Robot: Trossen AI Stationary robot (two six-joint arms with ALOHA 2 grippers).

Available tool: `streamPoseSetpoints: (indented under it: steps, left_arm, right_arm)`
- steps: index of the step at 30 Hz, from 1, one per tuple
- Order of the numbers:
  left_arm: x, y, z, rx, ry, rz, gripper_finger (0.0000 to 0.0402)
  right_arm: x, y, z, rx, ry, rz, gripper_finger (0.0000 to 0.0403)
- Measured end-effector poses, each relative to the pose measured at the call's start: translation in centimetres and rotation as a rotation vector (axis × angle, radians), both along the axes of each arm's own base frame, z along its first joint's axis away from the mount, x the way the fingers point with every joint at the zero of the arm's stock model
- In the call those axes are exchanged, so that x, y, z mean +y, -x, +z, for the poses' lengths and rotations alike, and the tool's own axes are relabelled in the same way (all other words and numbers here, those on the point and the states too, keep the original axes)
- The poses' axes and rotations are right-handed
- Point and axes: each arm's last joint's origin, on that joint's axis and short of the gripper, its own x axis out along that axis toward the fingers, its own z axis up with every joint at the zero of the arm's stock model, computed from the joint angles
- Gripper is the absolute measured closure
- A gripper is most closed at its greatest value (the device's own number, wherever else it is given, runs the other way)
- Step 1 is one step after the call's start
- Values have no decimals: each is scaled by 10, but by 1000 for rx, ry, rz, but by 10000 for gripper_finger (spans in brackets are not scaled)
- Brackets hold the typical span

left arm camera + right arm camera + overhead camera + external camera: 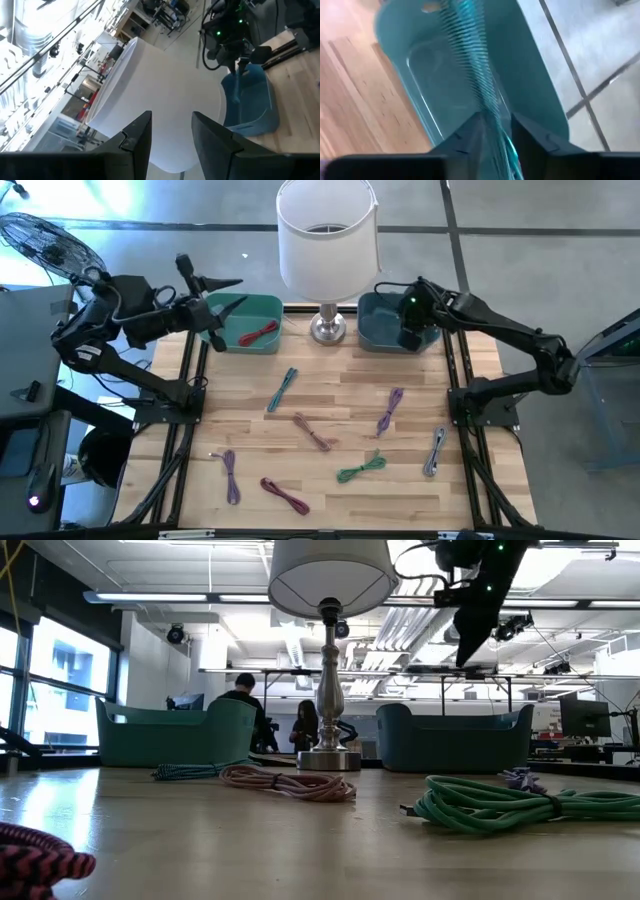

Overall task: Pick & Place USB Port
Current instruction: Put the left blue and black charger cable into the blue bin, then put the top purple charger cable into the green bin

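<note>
I have the right gripper (411, 330) hanging over the blue bin (385, 332) at the back right of the table (330, 410), and my wrist camera shows a teal striped cable (477, 75) running between its fingers, dangling down into that bin. The fingers sit close on either side of the cable, but the motion blur keeps me from telling whether they pinch it or have begun to let go. The left gripper (222, 308) waits with its fingers spread above the green bin (262, 310), which holds a red cable (258, 333).

My worry is the release. If the cable's loops catch on a finger as the jaws part, it could drag out when I lift away, or swing and land over the bin's rim instead of inside. The lamp (328, 240) stands just beside this bin, so a careless retreat of the arm could clip its shade. Seven more cables lie scattered on the wood, among them the green cable (361, 469) and a pink cable (284, 495)
</note>
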Motion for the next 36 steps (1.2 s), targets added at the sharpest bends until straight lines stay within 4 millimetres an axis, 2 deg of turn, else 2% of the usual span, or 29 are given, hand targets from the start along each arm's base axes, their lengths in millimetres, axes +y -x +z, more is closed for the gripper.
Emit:
streamPoseSetpoints:
  steps: [3,7,11,15,19,24,31,36]
  left_arm:
    - [0,0,0,-7,14,-4,266]
    - [0,2,0,-21,41,-21,266]
    - [-1,3,0,-43,77,-66,266]
    - [0,13,4,-43,71,-75,266]
    - [2,29,10,-62,115,-72,266]
    - [2,40,5,-36,183,-99,266]
    - [-5,42,-6,86,253,-341,266]
    - [-6,40,-10,121,312,-376,266]
  right_arm:
    - [-6,5,-2,35,-1,-43,262]
    - [-9,9,-3,8,-36,-71,235]
    - [-10,4,-1,-117,-121,24,228]
    - [-1,1,1,-220,-306,91,231]
    - [16,-2,1,-277,-514,213,230]
    - [48,-20,3,-303,-637,405,231]
    - [98,-38,2,-190,-598,619,231]
    - [125,-43,1,-93,-467,739,230]
